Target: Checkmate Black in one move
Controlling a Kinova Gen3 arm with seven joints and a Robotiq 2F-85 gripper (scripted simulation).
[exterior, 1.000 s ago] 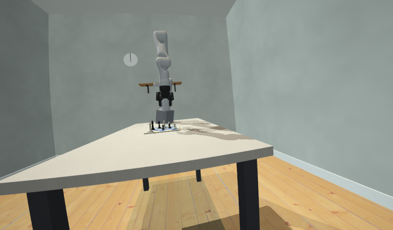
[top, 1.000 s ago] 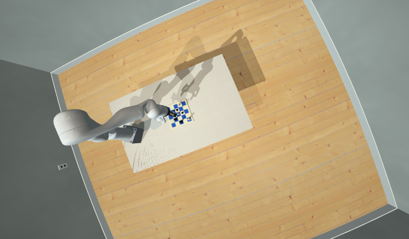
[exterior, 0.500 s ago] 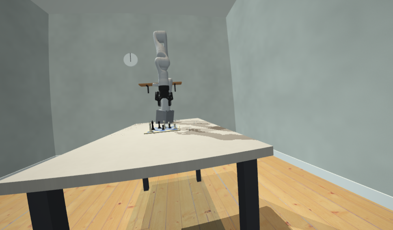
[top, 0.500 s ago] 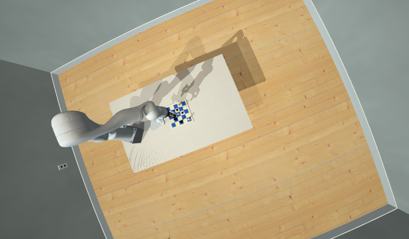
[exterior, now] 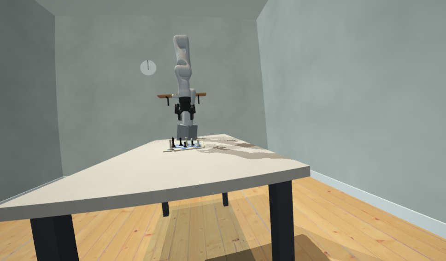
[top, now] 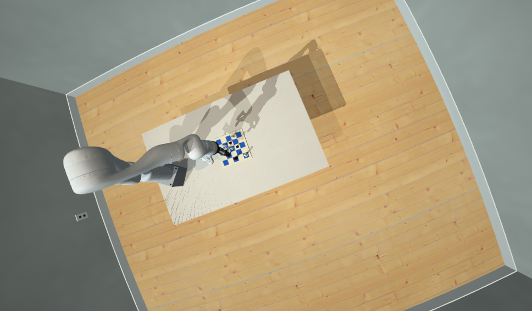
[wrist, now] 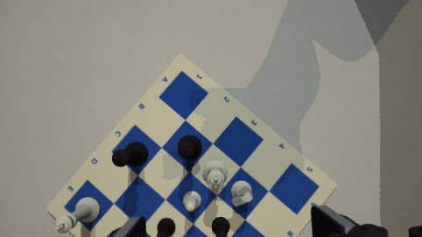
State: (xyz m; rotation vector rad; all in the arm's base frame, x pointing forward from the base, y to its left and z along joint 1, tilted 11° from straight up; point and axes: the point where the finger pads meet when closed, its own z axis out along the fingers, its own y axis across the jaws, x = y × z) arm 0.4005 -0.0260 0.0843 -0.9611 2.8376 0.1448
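A small blue-and-cream chessboard (top: 237,161) (exterior: 171,150) (wrist: 179,63) lies on the table (top: 275,134) (exterior: 164,179) (wrist: 87,38). In the wrist view a black piece (wrist: 131,154) stands on C1 and another black piece (wrist: 189,146) on B2. A white piece (wrist: 214,172) stands on B3, a white knight (wrist: 241,191) on B4, a white pawn (wrist: 192,200) on C3 and a tall white piece (wrist: 85,210) on E1. Black pawns (wrist: 165,226) (wrist: 220,226) stand on D3 and C4. My gripper (top: 223,150) (exterior: 185,115) is open and empty, well above the board's near side.
The arm's grey base block (exterior: 186,131) stands on the table just behind the board. A wooden wall shelf (exterior: 164,95) hangs behind the arm. The table's edges lie far from the board.
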